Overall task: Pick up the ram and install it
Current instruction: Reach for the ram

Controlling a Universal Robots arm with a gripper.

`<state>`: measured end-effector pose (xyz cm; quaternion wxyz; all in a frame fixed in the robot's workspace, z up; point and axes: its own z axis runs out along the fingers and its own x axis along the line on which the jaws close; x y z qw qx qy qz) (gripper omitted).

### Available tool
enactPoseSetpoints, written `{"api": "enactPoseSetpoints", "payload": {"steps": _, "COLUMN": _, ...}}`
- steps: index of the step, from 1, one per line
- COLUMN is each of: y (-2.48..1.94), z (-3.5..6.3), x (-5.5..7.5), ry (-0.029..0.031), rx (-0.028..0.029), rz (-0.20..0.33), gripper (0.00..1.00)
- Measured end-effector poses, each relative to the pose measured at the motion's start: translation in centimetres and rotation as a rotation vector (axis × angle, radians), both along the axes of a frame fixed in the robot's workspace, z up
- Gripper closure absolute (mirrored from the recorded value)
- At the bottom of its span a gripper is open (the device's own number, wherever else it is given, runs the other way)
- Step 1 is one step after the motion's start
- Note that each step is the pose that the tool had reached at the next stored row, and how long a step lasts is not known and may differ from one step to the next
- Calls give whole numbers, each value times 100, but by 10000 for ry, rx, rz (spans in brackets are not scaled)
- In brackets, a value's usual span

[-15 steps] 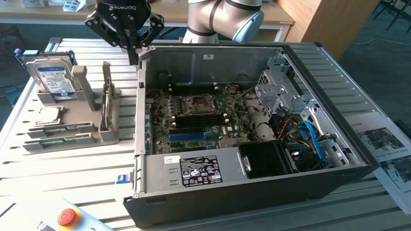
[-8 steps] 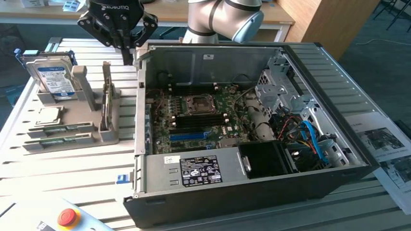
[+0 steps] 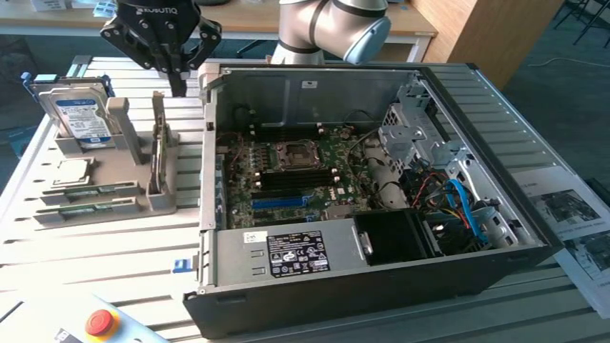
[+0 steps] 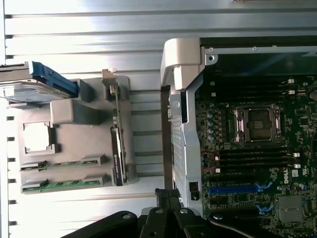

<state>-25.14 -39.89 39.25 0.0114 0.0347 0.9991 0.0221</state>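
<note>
The ram lies as two thin green sticks in the grey holder (image 3: pixel 133 187) at the exterior view's left: the near ram stick (image 3: pixel 84 211) and, just beside it, the far ram stick (image 3: pixel 91 191), each flat in its own slot at the holder's near end. Beyond them in the same holder sit a square processor chip (image 3: pixel 71 171), an upright hard drive (image 3: pixel 81 118) with a blue-and-white label, and, toward the case, an expansion card (image 3: pixel 159 146) standing on edge. The end effector (image 3: pixel 178 87) hangs in the air at the far left of the scene, above the gap between the holder and the case and well apart from both sticks; its fingers are pressed together and grip nothing. To the right of the holder, the open computer case (image 3: pixel 333 304) lies on its side on the slatted metal table (image 3: pixel 96 250), showing the motherboard (image 3: pixel 324 179) with an empty processor socket (image 3: pixel 296 155), dark memory slots beside it and a long blue slot (image 3: pixel 281 202) nearer the labelled power supply (image 3: pixel 286 254). A red button (image 3: pixel 101 321) sits at the table's near edge.
</note>
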Motion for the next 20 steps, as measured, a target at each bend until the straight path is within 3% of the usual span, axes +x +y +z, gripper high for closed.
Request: {"api": "enactPoseSetpoints", "payload": {"steps": 20, "y": 0, "z": -3, "x": -350, "ry": -1, "rx": 1, "rz": 9, "gripper": 89}}
